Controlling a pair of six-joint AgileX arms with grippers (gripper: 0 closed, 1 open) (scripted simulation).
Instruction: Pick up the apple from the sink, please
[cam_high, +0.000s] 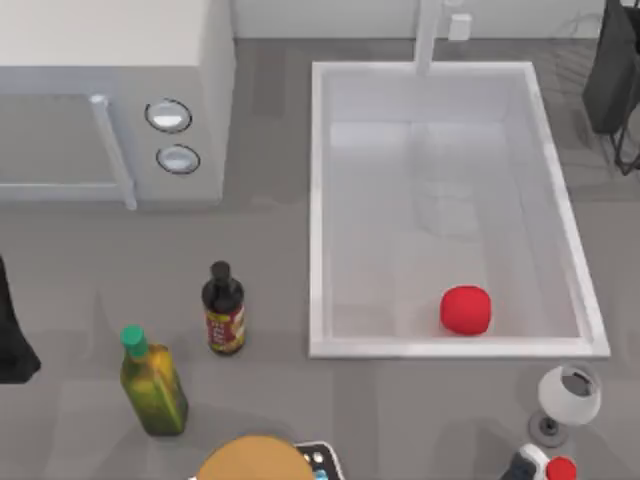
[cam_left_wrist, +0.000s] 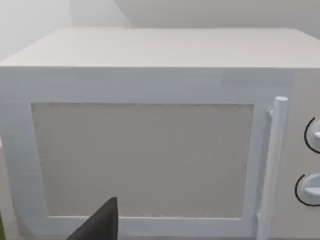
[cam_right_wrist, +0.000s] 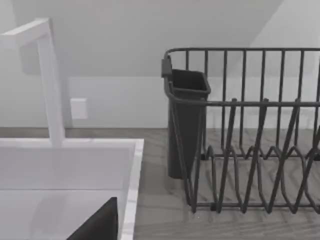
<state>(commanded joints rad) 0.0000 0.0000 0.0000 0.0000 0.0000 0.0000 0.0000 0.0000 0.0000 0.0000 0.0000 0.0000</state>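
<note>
The red apple (cam_high: 466, 309) lies on the floor of the white sink (cam_high: 318, 210), near its front wall and right of the middle. The white faucet post (cam_high: 428, 35) rises at the sink's back rim, and the right wrist view shows the faucet post (cam_right_wrist: 50, 85) and the sink's rim (cam_right_wrist: 131, 190). My left arm (cam_high: 12, 335) is parked at the table's left edge, far from the sink. A dark part of my left gripper (cam_left_wrist: 100, 224) faces the microwave door. A dark part of my right gripper (cam_right_wrist: 100, 222) hangs over the sink's corner beside the dish rack.
A white microwave (cam_high: 110, 100) stands at the back left. In front of it are a dark sauce bottle (cam_high: 223, 310) and a green-capped oil bottle (cam_high: 152, 382). A wine glass (cam_high: 568, 397) and a red-capped white item (cam_high: 545, 466) stand front right. A dark dish rack (cam_right_wrist: 250, 135) stands right of the sink.
</note>
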